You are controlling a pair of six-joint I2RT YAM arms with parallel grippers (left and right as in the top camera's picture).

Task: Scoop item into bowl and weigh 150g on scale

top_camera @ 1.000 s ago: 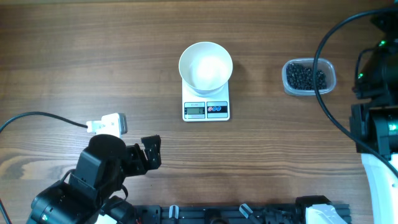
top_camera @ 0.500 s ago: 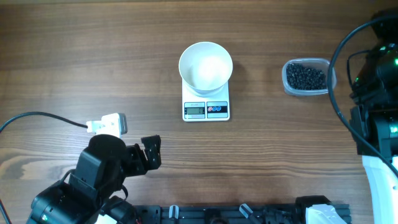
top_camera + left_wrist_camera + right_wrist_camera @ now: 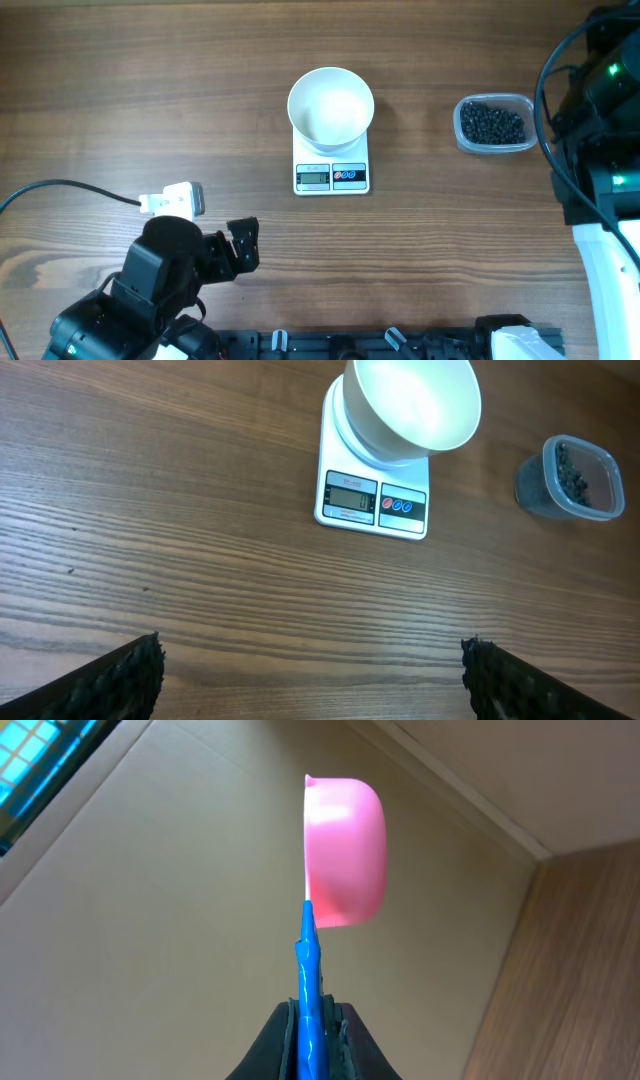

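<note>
My left jaws stand wide open and hold nothing. In the left wrist view the two dark fingertips (image 3: 115, 678) sit at the bottom corners, with only bare table (image 3: 200, 590) between them. They touch neither bowl nor scale. From above, my left arm (image 3: 165, 285) sits low at the near left edge, well apart from the scale (image 3: 331, 175).

My right jaws are closed tight on the blue handle (image 3: 308, 985) of a scoop (image 3: 345, 850). The handle runs straight up out of the jaws. The pink cup at its top is turned on edge, with its rim toward the left of that view. I cannot tell whether anything lies inside it. That camera looks up at pale wall panels. In the overhead view my right arm (image 3: 600, 150) stands at the right edge, near the tub (image 3: 495, 125), but I cannot make out the jaws there.

The white bowl (image 3: 331, 108) sits on the scale's platform near the middle of the table, and its inside shows plain white. It covers the far part of the scale, while the display and buttons show along the near edge. The digits are too small for me to read with certainty. The black beads (image 3: 492, 122) lie heaped in the clear tub, on the table to the right of the scale and apart from it.
</note>
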